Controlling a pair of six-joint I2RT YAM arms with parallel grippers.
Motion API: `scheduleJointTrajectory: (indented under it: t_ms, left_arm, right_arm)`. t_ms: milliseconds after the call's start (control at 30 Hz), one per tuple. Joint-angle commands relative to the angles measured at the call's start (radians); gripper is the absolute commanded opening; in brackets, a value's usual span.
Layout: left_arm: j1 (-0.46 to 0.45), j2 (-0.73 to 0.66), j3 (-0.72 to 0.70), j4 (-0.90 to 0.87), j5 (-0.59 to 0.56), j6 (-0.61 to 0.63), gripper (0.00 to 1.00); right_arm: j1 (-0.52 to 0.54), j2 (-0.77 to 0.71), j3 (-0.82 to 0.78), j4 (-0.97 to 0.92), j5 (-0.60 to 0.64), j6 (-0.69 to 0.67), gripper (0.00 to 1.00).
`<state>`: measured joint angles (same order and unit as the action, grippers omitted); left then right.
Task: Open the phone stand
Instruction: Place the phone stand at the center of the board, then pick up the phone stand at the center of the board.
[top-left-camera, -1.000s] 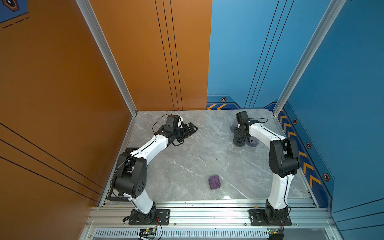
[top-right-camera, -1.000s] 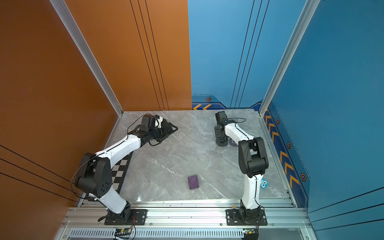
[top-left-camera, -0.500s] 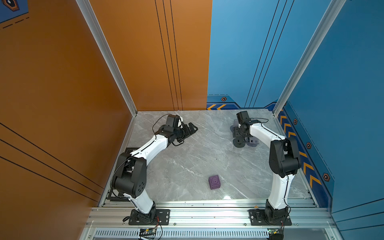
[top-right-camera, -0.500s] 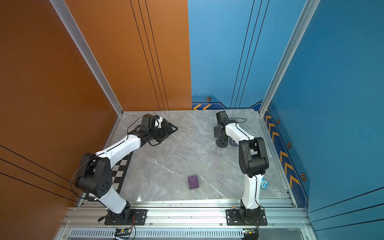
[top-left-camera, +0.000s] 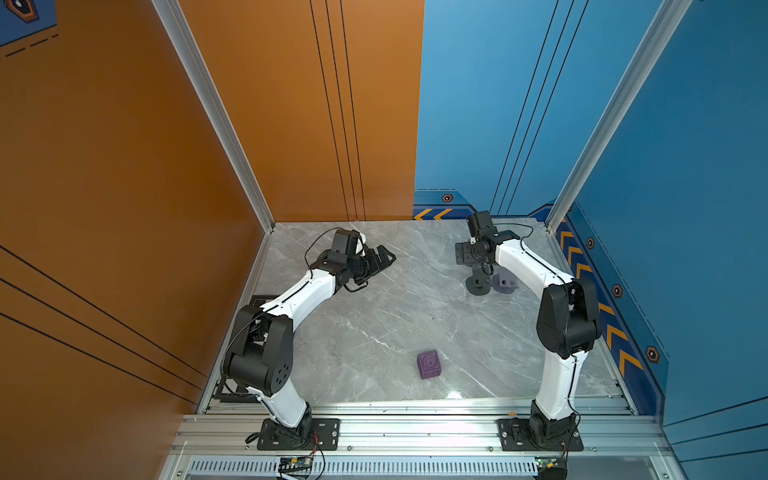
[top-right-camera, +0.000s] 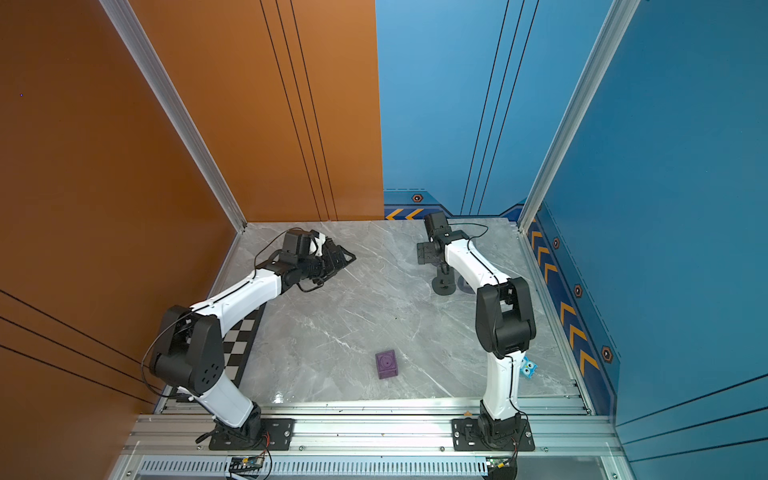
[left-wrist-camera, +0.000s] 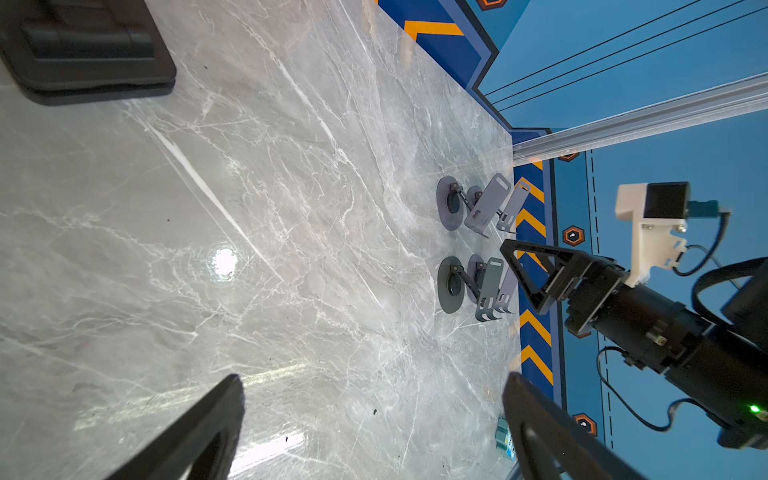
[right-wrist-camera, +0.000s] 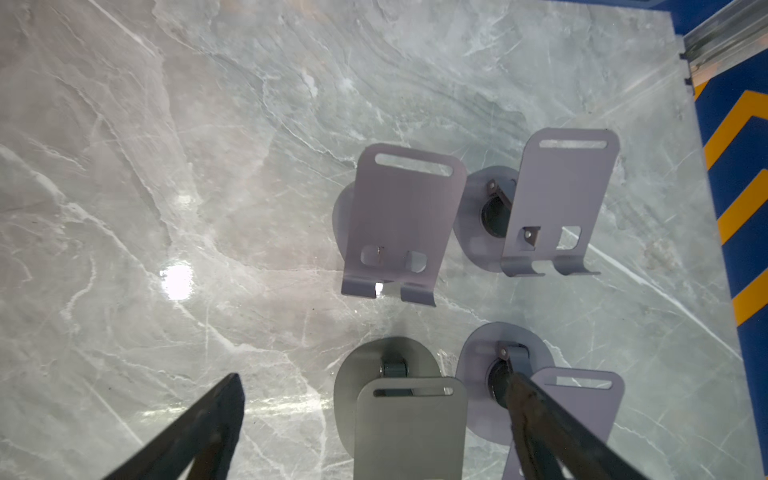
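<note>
Several folding phone stands stand unfolded at the far right of the marble floor. In the right wrist view a grey stand (right-wrist-camera: 409, 415) sits beneath my right gripper (right-wrist-camera: 374, 376), whose fingers are spread wide and clear of it. Lilac stands (right-wrist-camera: 399, 220) (right-wrist-camera: 557, 199) are around it. Both top views show the dark stand (top-left-camera: 478, 284) (top-right-camera: 442, 286) under the raised right gripper (top-left-camera: 478, 270) (top-right-camera: 441, 269), with a lilac stand (top-left-camera: 505, 282) beside it. My left gripper (top-left-camera: 384, 254) (top-right-camera: 345, 255) (left-wrist-camera: 374, 376) hovers open and empty at the far left.
A purple cube (top-left-camera: 429, 364) (top-right-camera: 386, 364) lies near the front middle. A small blue toy (top-right-camera: 528, 368) sits by the right arm's base. A checkered board (top-right-camera: 245, 332) lies under the left arm. The blue wall (top-left-camera: 582, 266) runs close behind the stands.
My right gripper has opened wide and lifted a little off the dark stand. The left arm has not moved.
</note>
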<state>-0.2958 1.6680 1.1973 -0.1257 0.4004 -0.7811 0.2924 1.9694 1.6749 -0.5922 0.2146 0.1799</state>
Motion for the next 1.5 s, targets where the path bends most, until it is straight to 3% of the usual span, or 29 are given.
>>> scheduleJointTrajectory:
  t_ms: [0,267,467,900,1033,1467]
  left_arm:
    - [0.012,-0.043,-0.006,-0.037,-0.011,0.031,0.98]
    - [0.023,-0.08,0.067,-0.28,-0.187,0.117,0.98]
    - [0.042,-0.046,0.142,-0.425,-0.347,0.107,0.98]
    - [0.078,0.273,0.578,-0.785,-0.593,0.188,0.98]
    - [0.11,0.393,0.732,-0.877,-0.606,0.191,0.98]
    - [0.199,0.683,1.047,-0.99,-0.54,0.14,0.98]
  right_arm:
    - [0.029,-0.048,0.074,-0.051,0.022,-0.007,1.0]
    - [0.102,-0.021,0.19,-0.085,-0.069,0.026,1.0]
    - [0.153,-0.032,0.233,-0.116,-0.181,0.063,1.0]
    - [0.24,-0.11,0.211,-0.13,-0.375,0.112,1.0]
    - [0.262,-0.112,0.195,-0.117,-0.402,0.11,1.0]
    - [0.3,-0.124,0.174,-0.072,-0.5,0.157,1.0]
